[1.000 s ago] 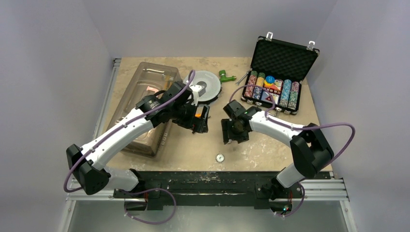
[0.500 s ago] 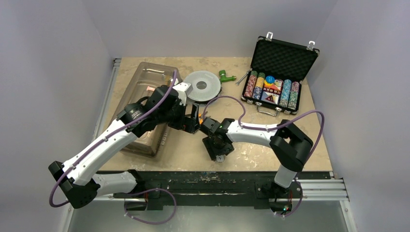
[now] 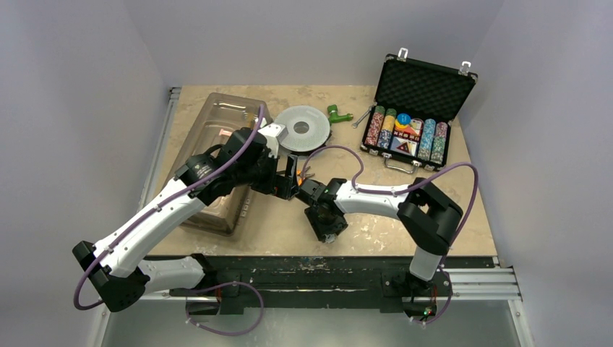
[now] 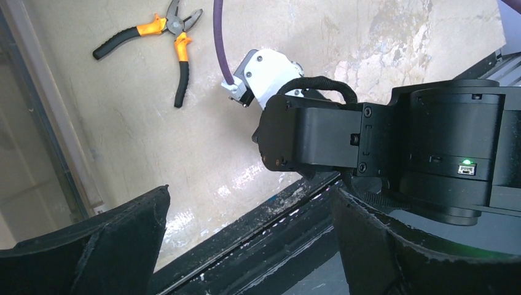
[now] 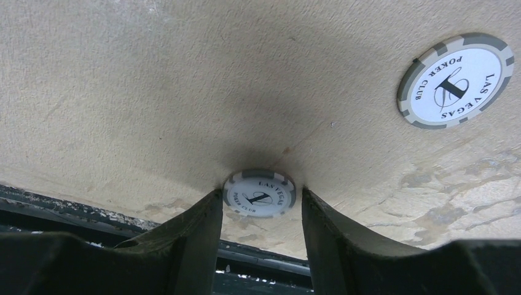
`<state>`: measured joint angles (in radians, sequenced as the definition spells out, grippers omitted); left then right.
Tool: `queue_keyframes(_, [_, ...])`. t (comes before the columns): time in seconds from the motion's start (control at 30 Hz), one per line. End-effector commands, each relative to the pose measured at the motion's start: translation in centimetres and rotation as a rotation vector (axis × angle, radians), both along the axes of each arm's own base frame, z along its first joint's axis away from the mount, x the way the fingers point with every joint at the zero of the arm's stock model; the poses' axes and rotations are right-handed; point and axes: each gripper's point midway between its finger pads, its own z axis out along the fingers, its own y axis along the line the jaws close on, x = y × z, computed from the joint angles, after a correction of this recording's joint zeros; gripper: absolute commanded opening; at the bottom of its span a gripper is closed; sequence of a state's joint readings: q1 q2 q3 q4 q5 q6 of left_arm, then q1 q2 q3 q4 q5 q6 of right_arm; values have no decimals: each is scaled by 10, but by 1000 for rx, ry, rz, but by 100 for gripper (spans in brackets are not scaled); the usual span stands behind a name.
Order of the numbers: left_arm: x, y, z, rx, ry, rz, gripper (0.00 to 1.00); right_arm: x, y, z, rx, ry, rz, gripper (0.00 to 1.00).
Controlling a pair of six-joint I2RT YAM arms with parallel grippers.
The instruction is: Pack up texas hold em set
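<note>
The black briefcase [image 3: 423, 108] stands open at the back right, with foam lid, chip rows [image 3: 407, 136] and buttons inside. A grey-and-white poker chip [image 5: 259, 193] lies flat near the table's front edge. My right gripper [image 5: 261, 200] is open and low over it, one finger close on each side. A second such chip [image 5: 456, 80] lies farther off. In the top view the right gripper [image 3: 327, 225] hides the chip. My left gripper [image 4: 249, 203] is open and empty, hovering just behind the right wrist [image 3: 285, 182].
A clear plastic bin [image 3: 217, 159] lies under the left arm. A grey spool [image 3: 302, 129], a green part [image 3: 336, 113] and a wrench [image 3: 359, 119] sit at the back. Orange-handled pliers [image 4: 163, 37] lie on the table. The black rail [image 3: 311, 262] borders the front edge.
My right gripper has swung from mid-table to the front edge and come down around the chip. My left arm has pulled back a little; both have barely moved in the last half second.
</note>
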<state>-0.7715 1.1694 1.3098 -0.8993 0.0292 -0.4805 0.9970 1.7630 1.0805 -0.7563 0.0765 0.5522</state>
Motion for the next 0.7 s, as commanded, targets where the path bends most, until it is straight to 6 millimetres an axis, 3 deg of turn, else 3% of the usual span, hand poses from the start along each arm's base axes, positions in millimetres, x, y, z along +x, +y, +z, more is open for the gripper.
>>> queue_keyframes(0.0, [0,2,2,-22,-4,18,100,4,3,1,-23,-25,5,47])
queue_keyframes(0.33, [-2,3,-2,-27,5,22,100,3,-1,-4,-59,-34,4,46])
queue_keyframes(0.67, [-3,5,-4,-26,7,33,100,1,-1,-5,-37,-33,-32,37])
